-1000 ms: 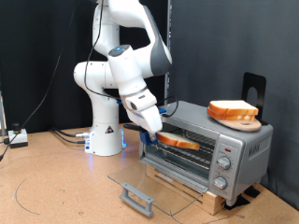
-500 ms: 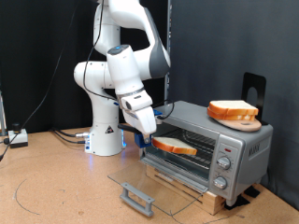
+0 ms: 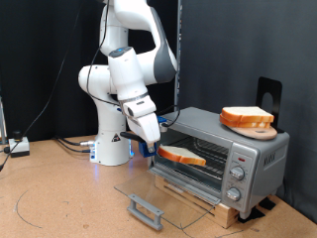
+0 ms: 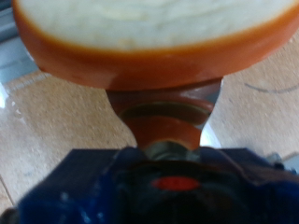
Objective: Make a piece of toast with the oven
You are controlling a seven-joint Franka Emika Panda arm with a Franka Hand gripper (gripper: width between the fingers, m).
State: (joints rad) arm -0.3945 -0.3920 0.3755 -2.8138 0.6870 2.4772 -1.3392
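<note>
My gripper (image 3: 158, 148) is shut on a spatula that carries the piece of toast (image 3: 183, 156), a flat slice with a pale face and golden-brown crust. It holds the slice level just outside the mouth of the oven (image 3: 253, 159), above the inner edge of the lowered glass door (image 3: 168, 191). The oven is a silver box with round knobs (image 3: 236, 175) down its right panel, and its cavity stands open. In the wrist view the toast (image 4: 149, 37) fills the far side, its crust edge resting on the spatula's metal blade.
Two more bread slices lie stacked on a round wooden plate (image 3: 262, 130) on the oven's roof. A black stand (image 3: 268, 94) rises behind it. The door's handle (image 3: 146, 210) juts toward the exterior view's bottom. Cables (image 3: 69, 145) trail by the robot base.
The arm has drawn back toward the exterior view's left and slightly down, carrying the slice from the oven's mouth out over the open door.
</note>
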